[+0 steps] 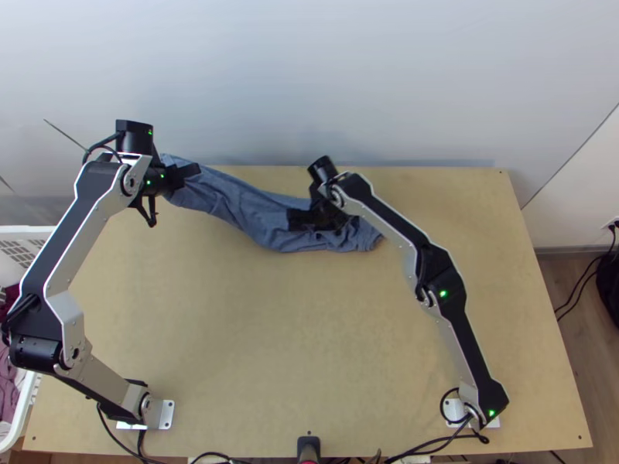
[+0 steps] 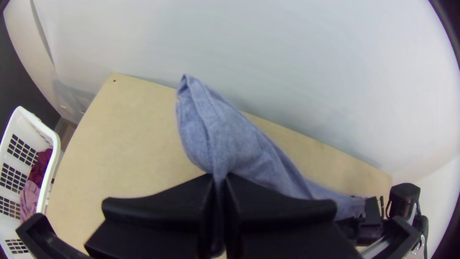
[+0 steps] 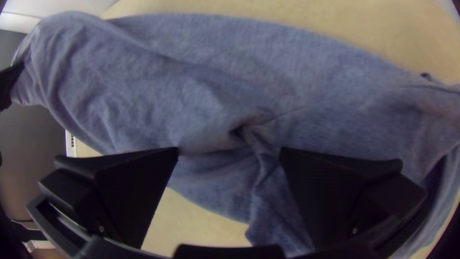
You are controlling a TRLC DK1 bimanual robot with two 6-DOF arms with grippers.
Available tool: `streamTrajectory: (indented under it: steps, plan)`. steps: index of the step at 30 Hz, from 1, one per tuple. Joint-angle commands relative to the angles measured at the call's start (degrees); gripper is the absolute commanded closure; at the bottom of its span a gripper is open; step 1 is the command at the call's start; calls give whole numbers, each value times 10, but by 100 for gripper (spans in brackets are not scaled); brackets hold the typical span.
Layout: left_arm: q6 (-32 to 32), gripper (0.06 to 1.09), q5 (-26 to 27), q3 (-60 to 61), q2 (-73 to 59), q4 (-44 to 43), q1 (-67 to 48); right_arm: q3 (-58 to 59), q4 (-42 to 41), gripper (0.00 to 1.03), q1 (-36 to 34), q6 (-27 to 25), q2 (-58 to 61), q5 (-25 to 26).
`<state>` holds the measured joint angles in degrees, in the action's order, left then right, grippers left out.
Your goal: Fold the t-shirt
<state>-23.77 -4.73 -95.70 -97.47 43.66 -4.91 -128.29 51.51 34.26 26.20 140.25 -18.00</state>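
We have the shirt (image 1: 255, 216) in a long, bunched strip by the table's (image 1: 232, 348) far edge, running from the far left toward the far middle, its right end lying just past the right gripper (image 3: 230, 151). Our left gripper (image 2: 219, 180) is closed tight on a gathered part near the shirt's left end, which looks lifted off the wood. The right one stands wide apart over creased cloth near the other end, with no grip on it that we can see.

As for progress, we would call it early: we see no flat layout, no squared edges and no clean fold, and we cannot tell sleeves from hem. We judge that we are sorting out the cloth, with a second hold likely next. Spreading it, smoothing it and all the folding seem left to us.
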Motion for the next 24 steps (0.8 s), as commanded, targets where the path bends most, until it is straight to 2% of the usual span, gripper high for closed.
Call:
streamTrajectory:
  steps: [1,9,16,24]
  plan:
    - [0,104,2,-3,4,5,15,-29,-3,4,-33,11,-52,-18]
    - [4,104,5,11,16,6,50,11,9,4,-75,8,-156,-24]
    - [21,104,50,9,26,6,97,53,64,4,-107,-4,-251,-23]
    - [24,104,63,-19,20,5,33,109,64,4,-133,-4,-318,-23]
